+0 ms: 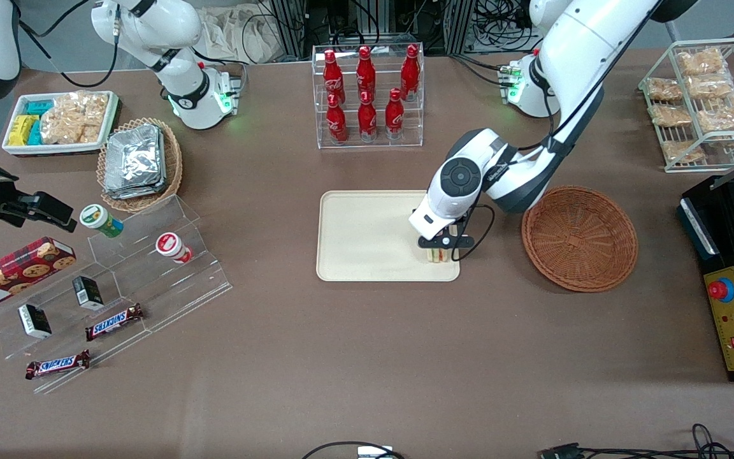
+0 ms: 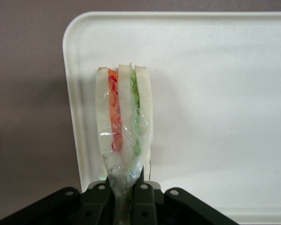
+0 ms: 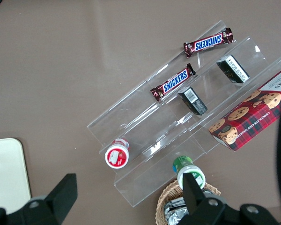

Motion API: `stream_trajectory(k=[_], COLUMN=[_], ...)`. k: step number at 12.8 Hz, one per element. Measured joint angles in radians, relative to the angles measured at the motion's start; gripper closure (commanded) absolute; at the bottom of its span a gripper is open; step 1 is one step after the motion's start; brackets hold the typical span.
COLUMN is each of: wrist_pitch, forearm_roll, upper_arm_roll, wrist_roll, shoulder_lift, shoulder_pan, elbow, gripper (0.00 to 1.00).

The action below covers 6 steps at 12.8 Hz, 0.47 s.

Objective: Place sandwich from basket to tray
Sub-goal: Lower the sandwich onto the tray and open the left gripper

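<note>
The sandwich (image 2: pixel 124 117), white bread with red-orange and green filling in clear wrap, stands on edge over the cream tray (image 2: pixel 215 93) near its rim corner. My gripper (image 2: pixel 124 187) is shut on the sandwich's wrapped end. In the front view the gripper (image 1: pixel 441 247) sits at the tray's (image 1: pixel 360 236) corner nearest the reddish-brown wicker basket (image 1: pixel 579 237), with the sandwich (image 1: pixel 437 255) just under it. The basket holds nothing and lies beside the tray toward the working arm's end.
A clear rack of red bottles (image 1: pixel 368 89) stands farther from the front camera than the tray. A wire rack of snack packets (image 1: pixel 701 95) and a black control box (image 1: pixel 733 293) lie toward the working arm's end. Clear tiered shelves (image 1: pixel 118 280) with snacks lie toward the parked arm's end.
</note>
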Motion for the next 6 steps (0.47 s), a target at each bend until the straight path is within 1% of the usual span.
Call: stream_trajectory(k=[2,3,4,5,6], wrist_pitch=[0.006,0.006,0.006,0.006,0.006], forearm_roll=[0.009,0.01,0.01,0.01,0.01], upper_arm_roll=[-0.001,-0.001,-0.002,-0.002,-0.002], wrist_roll=[-0.009,-0.016,-0.023,-0.027,-0.03], shoulder_lift=[0.015,0.015,0.015,0.015,0.015], shoulder_pan=[-0.001,-0.001,-0.001,-0.001,-0.001], elbow=[0.001,0.003,0.005,0.007,0.007], gripper=[1.0,0.92,0.49,0.11,0.0])
